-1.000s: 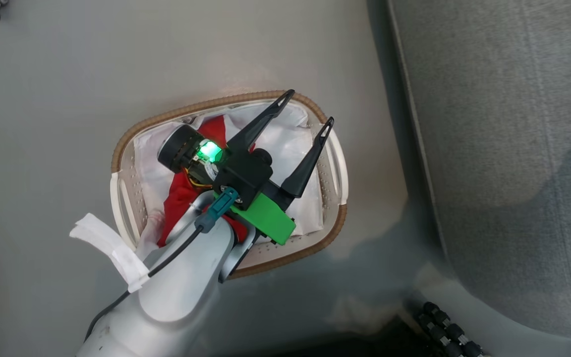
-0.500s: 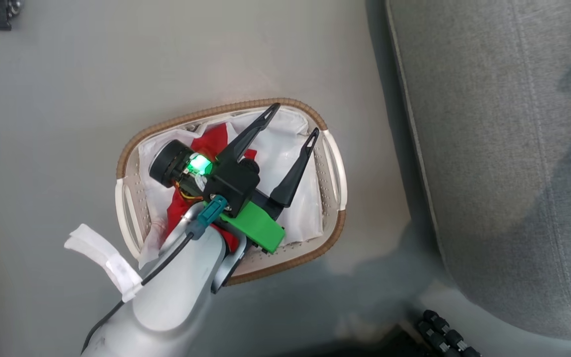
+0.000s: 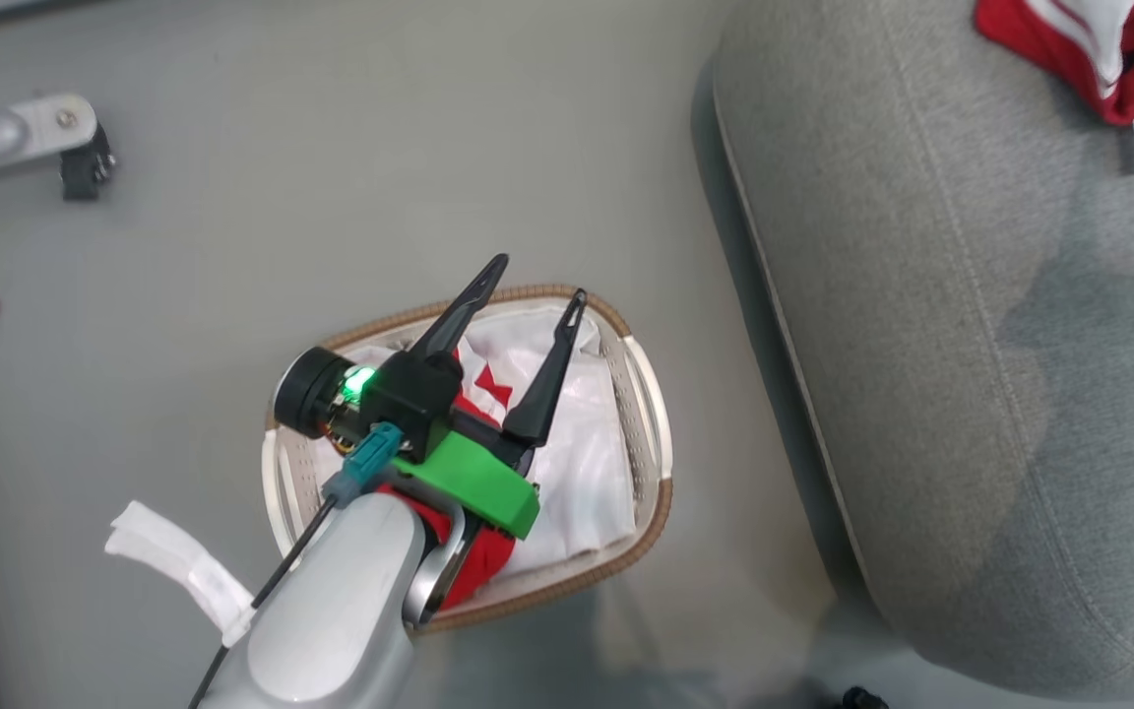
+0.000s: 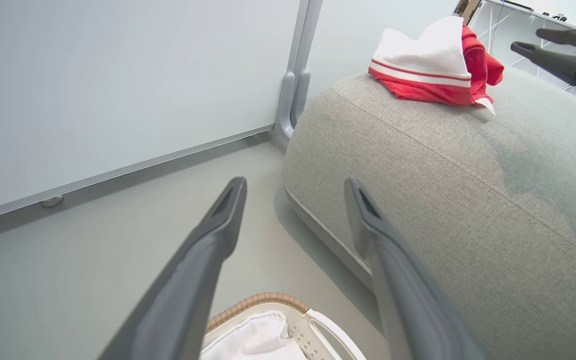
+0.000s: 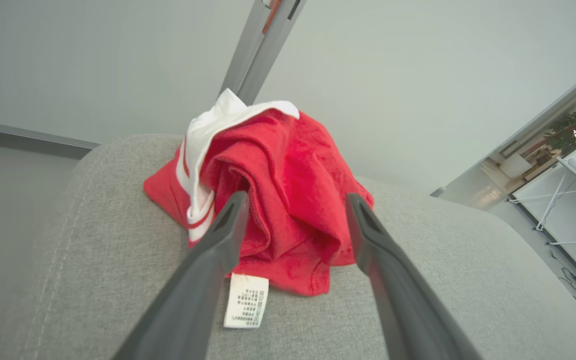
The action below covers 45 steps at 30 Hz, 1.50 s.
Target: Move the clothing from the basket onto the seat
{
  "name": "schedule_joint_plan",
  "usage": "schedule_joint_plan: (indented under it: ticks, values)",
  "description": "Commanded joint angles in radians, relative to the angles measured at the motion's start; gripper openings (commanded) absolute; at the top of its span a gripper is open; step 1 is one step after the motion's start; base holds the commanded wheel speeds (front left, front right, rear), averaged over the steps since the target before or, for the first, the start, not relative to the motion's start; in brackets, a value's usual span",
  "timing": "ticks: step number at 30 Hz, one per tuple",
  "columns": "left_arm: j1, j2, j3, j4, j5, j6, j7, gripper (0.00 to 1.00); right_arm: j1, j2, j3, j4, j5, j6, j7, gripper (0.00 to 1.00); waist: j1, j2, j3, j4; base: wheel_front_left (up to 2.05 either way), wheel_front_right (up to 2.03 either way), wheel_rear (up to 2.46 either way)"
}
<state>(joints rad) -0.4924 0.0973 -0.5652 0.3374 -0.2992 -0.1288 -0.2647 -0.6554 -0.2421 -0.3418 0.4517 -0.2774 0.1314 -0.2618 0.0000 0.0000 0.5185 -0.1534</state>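
To the left of the left pincer [image 3: 539,278] lies bare grey floor [image 3: 232,246], with a metal leg [image 3: 6,138] well off on that side. In the left wrist view a pale wall panel [image 4: 118,75] stands beyond the tips. The left pincer hangs with its fingers spread wide and nothing between them. The basket [image 3: 638,423] sits on the floor directly under it, with a red garment [image 3: 480,561] on the white lining [image 3: 587,473] beneath its wrist. Right of this pincer, near the basket but apart from it, rises the grey seat [image 3: 921,345]. The right pincer [image 5: 296,200] is likewise spread wide and empty, above the seat. Just past its tips a crumpled red-and-white garment [image 5: 288,165] rests on the cushion, its care label [image 5: 245,300] beside one finger. Behind stands a plain grey wall [image 5: 393,75] with a metal post [image 5: 260,40], and far right an opening shows white tables [image 5: 575,215].
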Motion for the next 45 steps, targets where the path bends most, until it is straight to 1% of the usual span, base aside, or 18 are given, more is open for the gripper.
schedule_joint_plan:
  ticks: [1,5,12,15,21,25,29,33,39,45]
  values:
    - [0.027,-0.003,0.016,-0.002,-0.005,-0.003,0.001,1.0,0.024,-0.003,0.01,-0.004,0.01,-0.001,-0.005,1.0,0.0,0.0,-0.109,0.014,0.0,0.0,0.0]
    - [0.084,-0.016,0.071,0.003,-0.027,-0.003,0.001,1.0,0.054,0.006,0.059,-0.003,0.032,-0.001,-0.005,1.0,0.0,0.0,-0.203,0.038,0.0,0.0,0.0]
    - [0.188,-0.032,0.191,0.0,-0.041,-0.003,0.001,1.0,0.117,0.07,0.154,-0.01,0.082,-0.001,-0.005,1.0,0.0,0.0,-0.333,0.087,0.0,0.0,0.0]
    - [0.231,-0.035,0.243,-0.001,-0.028,-0.003,0.001,1.0,0.15,0.101,0.187,-0.019,0.104,-0.001,-0.005,1.0,0.0,0.0,-0.37,0.106,0.0,0.0,0.0]
    - [0.328,-0.04,0.354,-0.004,-0.004,-0.003,0.001,1.0,0.253,0.171,0.203,-0.056,0.151,-0.001,-0.005,1.0,0.0,0.0,-0.423,0.139,0.0,0.0,0.0]
    - [0.381,-0.044,0.41,-0.009,0.002,-0.003,0.001,1.0,0.328,0.189,0.237,-0.074,0.178,-0.001,-0.005,1.0,0.0,0.0,-0.441,0.157,0.0,0.0,0.0]
    - [0.421,-0.046,0.442,-0.016,0.002,-0.003,0.001,1.0,0.401,0.189,0.294,-0.086,0.252,-0.001,-0.005,1.0,0.0,0.0,-0.458,0.17,0.0,0.0,0.0]
    - [0.446,-0.046,0.445,-0.015,-0.011,-0.003,0.001,1.0,0.473,0.189,0.31,-0.105,0.309,-0.001,-0.005,1.0,0.0,0.0,-0.477,0.184,0.0,0.0,0.0]
    - [0.468,-0.047,0.439,-0.015,-0.041,-0.003,0.001,1.0,0.536,0.189,0.332,-0.119,0.332,-0.001,-0.005,1.0,0.0,0.0,-0.485,0.186,0.0,0.0,0.0]
    - [0.474,-0.046,0.449,-0.01,-0.05,-0.003,0.001,1.0,0.54,0.19,0.332,-0.129,0.335,-0.001,-0.005,1.0,0.0,0.0,-0.487,0.179,0.0,0.0,0.0]
